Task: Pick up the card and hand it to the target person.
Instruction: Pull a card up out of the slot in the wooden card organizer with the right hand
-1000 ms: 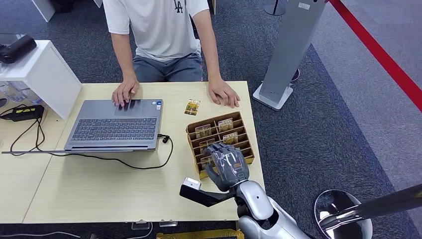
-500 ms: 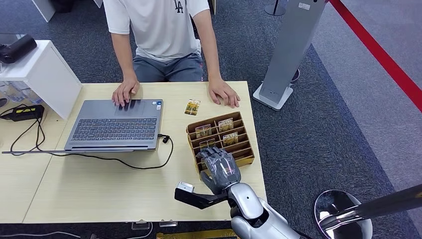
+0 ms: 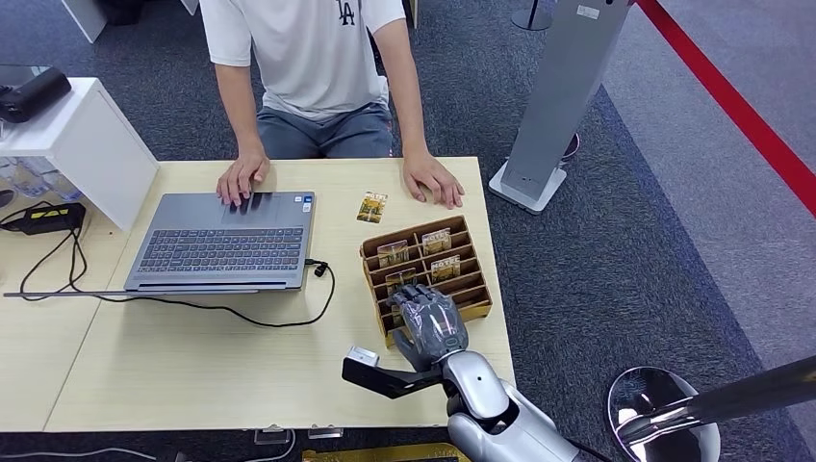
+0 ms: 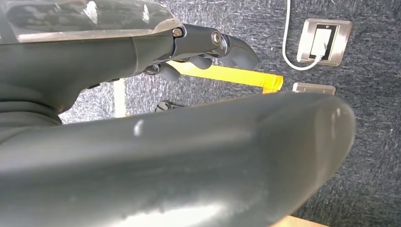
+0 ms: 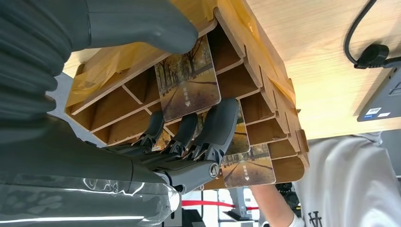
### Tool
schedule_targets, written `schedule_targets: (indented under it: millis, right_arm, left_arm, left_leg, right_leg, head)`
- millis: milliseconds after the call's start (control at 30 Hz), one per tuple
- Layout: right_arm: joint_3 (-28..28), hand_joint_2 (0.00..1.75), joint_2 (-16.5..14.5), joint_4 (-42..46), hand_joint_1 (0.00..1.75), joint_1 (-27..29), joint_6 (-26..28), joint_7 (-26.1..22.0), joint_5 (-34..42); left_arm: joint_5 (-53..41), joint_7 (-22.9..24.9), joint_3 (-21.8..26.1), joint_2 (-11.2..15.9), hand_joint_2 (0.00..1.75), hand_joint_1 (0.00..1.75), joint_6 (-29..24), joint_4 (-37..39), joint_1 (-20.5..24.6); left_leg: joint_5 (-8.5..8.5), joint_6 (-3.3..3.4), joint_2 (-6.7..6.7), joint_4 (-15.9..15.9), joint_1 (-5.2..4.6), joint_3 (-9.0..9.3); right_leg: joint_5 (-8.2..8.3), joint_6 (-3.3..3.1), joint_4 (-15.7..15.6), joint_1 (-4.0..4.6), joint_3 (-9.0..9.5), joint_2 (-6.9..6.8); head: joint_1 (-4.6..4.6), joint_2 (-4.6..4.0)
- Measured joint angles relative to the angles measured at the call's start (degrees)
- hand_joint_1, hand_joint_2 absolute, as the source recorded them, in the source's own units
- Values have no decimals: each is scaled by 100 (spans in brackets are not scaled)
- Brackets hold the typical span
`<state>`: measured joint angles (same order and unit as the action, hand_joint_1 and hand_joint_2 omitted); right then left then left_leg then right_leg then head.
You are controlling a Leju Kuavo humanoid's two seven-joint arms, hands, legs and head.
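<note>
Card (image 5: 188,85) stands upright in a near slot of the wooden card rack (image 3: 474,289), thumb to one side and dark fingers (image 5: 215,127) to the other; right hand (image 3: 429,322) is still open around it, not yet clamped. Over the last second the hand drew back toward the near end of the rack, then edged forward onto this slot. Reads as lining up the grasp, lift not yet begun. More cards sit in the far slots; a loose one lies on the tabletop (image 3: 192,356) near the person (image 3: 308,58), beside the laptop (image 3: 226,241). Left hand (image 4: 208,45): fingers appear extended, only slightly bent, nothing in them.
</note>
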<state>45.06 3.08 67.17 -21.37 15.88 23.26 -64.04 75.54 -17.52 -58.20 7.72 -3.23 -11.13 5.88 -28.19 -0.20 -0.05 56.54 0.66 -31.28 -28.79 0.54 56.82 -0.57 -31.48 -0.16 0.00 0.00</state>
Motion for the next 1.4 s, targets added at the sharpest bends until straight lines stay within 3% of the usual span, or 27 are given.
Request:
schedule_targets:
  millis: [133, 367, 867, 1100, 1400]
  right_arm:
    - [-81, 175, 82, 227, 83, 29, 13, 80, 23]
    - [-214, 175, 227, 548, 132, 69, 13, 157, 98]
    - [-212, 175, 270, 623, 143, 151, -29, 167, 194]
    - [-194, 175, 257, 584, 165, 149, -67, 135, 261]
    - [-204, 175, 357, 907, 166, 105, -95, 86, 328]
  left_arm:
    - [16, -1, 9, 3, 0, 0, -8, 0, 1]
    - [21, -9, 6, 12, 0, 0, -7, -4, 2]
    - [17, -29, -2, 38, 0, 0, -1, -5, 5]
    - [19, -30, -1, 54, 0, 0, -10, -5, 6]
    - [-20, -138, -19, 56, 0, 0, -31, -6, 7]
  left_leg:
    - [-3, 0, -4, 7, 0, -6]
    - [-2, 1, -7, 7, 0, -5]
    - [-3, 1, -7, 6, 1, -1]
    - [-4, -1, -7, 8, 1, -4]
    - [-3, -1, -6, 8, 1, -4]
  right_leg:
    - [-4, 1, 6, 0, -5, -4]
    - [-4, 2, 5, 0, -3, -8]
    - [-5, 1, 4, 1, -2, -7]
    - [-5, 2, 6, 1, -4, -7]
    - [-5, 1, 7, 1, -6, -6]
  head:
    - [0, 0]
    - [0, 0]
    - [0, 0]
    - [0, 0]
    - [0, 0]
